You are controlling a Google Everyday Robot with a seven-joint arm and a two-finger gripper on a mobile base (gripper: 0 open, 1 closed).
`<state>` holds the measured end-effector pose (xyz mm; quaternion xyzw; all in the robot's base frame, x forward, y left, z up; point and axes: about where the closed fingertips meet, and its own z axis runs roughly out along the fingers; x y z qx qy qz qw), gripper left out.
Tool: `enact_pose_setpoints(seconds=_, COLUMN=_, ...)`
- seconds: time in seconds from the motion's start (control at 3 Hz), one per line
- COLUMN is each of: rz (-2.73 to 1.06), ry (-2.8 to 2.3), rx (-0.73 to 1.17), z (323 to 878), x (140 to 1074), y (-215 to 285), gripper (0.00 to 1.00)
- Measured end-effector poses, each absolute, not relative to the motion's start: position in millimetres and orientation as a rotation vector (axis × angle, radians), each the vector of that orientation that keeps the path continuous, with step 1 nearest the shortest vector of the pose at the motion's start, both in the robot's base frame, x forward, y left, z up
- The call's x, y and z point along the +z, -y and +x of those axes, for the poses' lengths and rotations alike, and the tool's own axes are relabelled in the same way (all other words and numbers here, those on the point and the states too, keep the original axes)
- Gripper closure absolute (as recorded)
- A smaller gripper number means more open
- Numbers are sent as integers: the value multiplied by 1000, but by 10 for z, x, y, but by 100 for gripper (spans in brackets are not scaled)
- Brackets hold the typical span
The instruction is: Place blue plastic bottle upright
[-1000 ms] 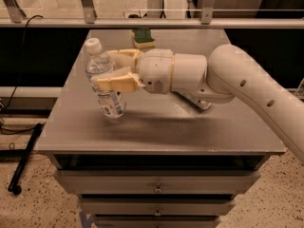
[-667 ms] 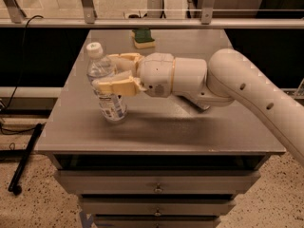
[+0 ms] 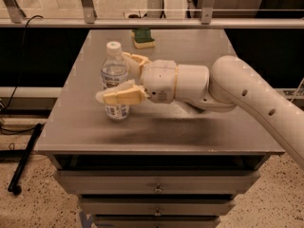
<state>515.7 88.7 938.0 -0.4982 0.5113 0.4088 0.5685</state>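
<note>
Here, your open hand (image 3: pixel 113 78) surrounds blue plastic bottle (image 3: pixel 114 71) from right; bottle's long axis vertical, cap up, base seemingly on bench (image 3: pixel 190 127).

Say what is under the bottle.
The bottle stands on the table, with the gripper open around it. Its base lies flat, in view below the gripper.

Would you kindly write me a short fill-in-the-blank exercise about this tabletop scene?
1. The blue plastic bottle stands ____ on the table.
2. The bottle's cap is ____ in colour.
3. The gripper is open around the ____.
Missing words: upright; white; bottle.
</note>
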Motion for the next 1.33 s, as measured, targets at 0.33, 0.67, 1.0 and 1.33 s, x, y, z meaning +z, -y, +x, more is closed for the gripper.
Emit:
enact_pose_setpoints(seconds=0.33, rz=-1169, ry=-1214, rx=934, z=5171, x=9364, y=-771, gripper=0)
enact_pose_setpoints(seconds=0.67, rz=-1205, ry=-1241, rx=850, z=5278, x=9418, y=-458, gripper=0)
enact_pose_setpoints(seconds=1.0, rz=-1259, ry=-1284, rx=727, z=5428, x=9509, y=95, gripper=0)
enact_pose_setpoints(seconds=1.33, rz=-1259, ry=-1283, rx=728, z=5427, x=9512, y=95, gripper=0)
